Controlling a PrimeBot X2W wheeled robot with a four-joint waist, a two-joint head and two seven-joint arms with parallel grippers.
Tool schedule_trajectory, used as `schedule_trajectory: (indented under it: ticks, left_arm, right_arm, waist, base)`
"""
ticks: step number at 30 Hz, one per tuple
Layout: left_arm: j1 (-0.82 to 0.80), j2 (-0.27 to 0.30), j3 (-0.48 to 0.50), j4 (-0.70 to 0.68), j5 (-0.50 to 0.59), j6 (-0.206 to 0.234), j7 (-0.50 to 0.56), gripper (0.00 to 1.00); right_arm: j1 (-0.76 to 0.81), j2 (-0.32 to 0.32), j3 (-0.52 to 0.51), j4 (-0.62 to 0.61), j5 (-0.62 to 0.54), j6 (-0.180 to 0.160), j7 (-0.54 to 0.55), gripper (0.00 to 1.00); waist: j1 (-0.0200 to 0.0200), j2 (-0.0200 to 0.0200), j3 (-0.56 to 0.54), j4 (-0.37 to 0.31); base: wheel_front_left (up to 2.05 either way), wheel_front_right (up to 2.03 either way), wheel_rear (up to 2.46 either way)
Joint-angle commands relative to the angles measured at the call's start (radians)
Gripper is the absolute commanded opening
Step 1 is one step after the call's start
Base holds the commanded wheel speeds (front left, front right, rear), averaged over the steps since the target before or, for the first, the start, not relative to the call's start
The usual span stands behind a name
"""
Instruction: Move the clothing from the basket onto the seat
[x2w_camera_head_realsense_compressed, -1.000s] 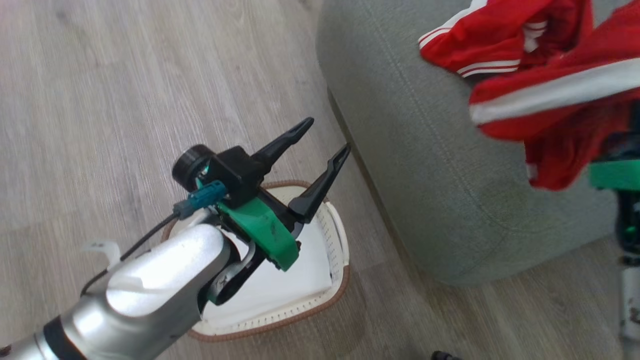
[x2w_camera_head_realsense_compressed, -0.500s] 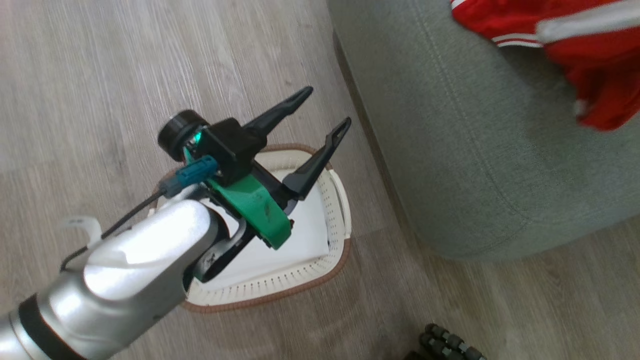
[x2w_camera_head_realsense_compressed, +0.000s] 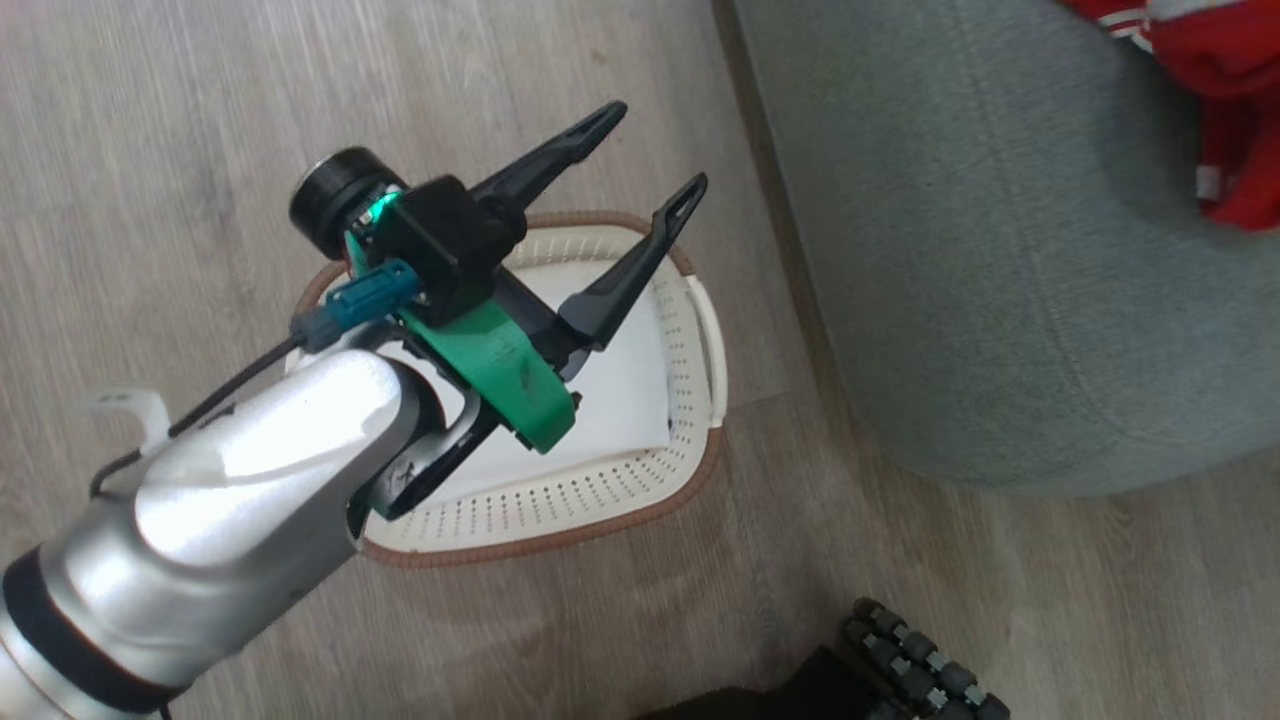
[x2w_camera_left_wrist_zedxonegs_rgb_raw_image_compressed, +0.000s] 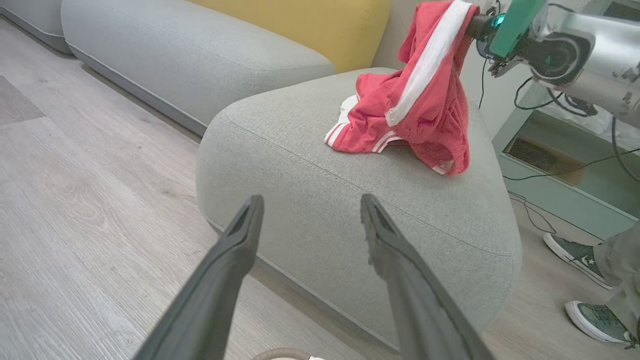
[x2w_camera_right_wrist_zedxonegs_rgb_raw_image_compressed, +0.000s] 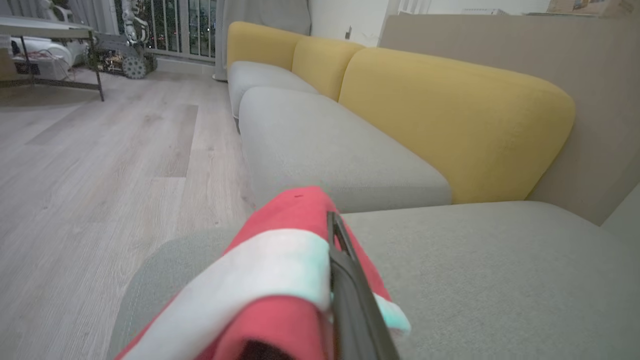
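Note:
My left gripper (x2w_camera_head_realsense_compressed: 658, 145) stands open and empty above the basket (x2w_camera_head_realsense_compressed: 600, 490), which rests on the floor with a flat white liner (x2w_camera_head_realsense_compressed: 620, 390) inside. In the left wrist view its fingers (x2w_camera_left_wrist_zedxonegs_rgb_raw_image_compressed: 235, 250) point at the grey-green seat (x2w_camera_left_wrist_zedxonegs_rgb_raw_image_compressed: 280, 145). My right gripper (x2w_camera_right_wrist_zedxonegs_rgb_raw_image_compressed: 331, 220) is shut on red clothing (x2w_camera_right_wrist_zedxonegs_rgb_raw_image_compressed: 280, 260) with a white stripe. That garment (x2w_camera_left_wrist_zedxonegs_rgb_raw_image_compressed: 430, 65) hangs from the right gripper (x2w_camera_left_wrist_zedxonegs_rgb_raw_image_compressed: 470, 22) down onto the seat. Its red striped lower end lies on the cushion. Red cloth (x2w_camera_head_realsense_compressed: 1225, 60) shows at the seat's (x2w_camera_head_realsense_compressed: 1000, 250) far corner.
Wood floor surrounds the basket. More grey cushions (x2w_camera_right_wrist_zedxonegs_rgb_raw_image_compressed: 330, 145) and yellow backrests (x2w_camera_right_wrist_zedxonegs_rgb_raw_image_compressed: 450, 115) extend beyond the seat. A person's shoes (x2w_camera_left_wrist_zedxonegs_rgb_raw_image_compressed: 575, 255) stand on the floor past the seat's corner. Dark rollers of my base (x2w_camera_head_realsense_compressed: 910, 665) sit at the lower edge.
The head camera has shifted, so basket and seat sit higher and further right. The held red garment has moved further over the seat, away from its front edge. Left gripper stays open.

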Motion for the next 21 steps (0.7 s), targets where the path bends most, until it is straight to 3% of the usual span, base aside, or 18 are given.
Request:
schedule_trajectory:
  ticks: [1,8,14,21]
  left_arm:
    - [-0.038,0.028,0.037,-0.033,0.011,-0.004,0.004,1.0]
    - [-0.05,0.031,0.04,-0.031,0.011,-0.006,0.003,1.0]
    - [-0.057,0.028,0.037,-0.03,0.011,-0.008,0.004,1.0]
    - [-0.058,0.026,0.034,-0.025,0.009,-0.008,-0.001,1.0]
  right_arm:
    - [-0.023,-0.046,0.009,-0.002,0.006,0.0,-0.016,0.0]
    - [-0.061,-0.063,0.059,0.132,0.035,0.0,-0.029,0.0]
    - [-0.094,-0.069,0.061,0.283,0.043,0.0,0.082,0.0]
    - [-0.11,-0.066,0.08,0.383,0.052,0.0,0.096,0.0]
  waist:
    - [-0.0001,0.0,0.02,0.018]
    - [-0.0001,0.0,0.049,0.038]
    - [-0.0001,0.0,0.06,0.051]
    - [-0.0001,0.0,0.062,0.066]
  base:
    - [0.0,0.0,0.0]
    - [0.0,0.0,0.0]
    - [0.0,0.0,0.0]
    - [0.0,0.0,0.0]
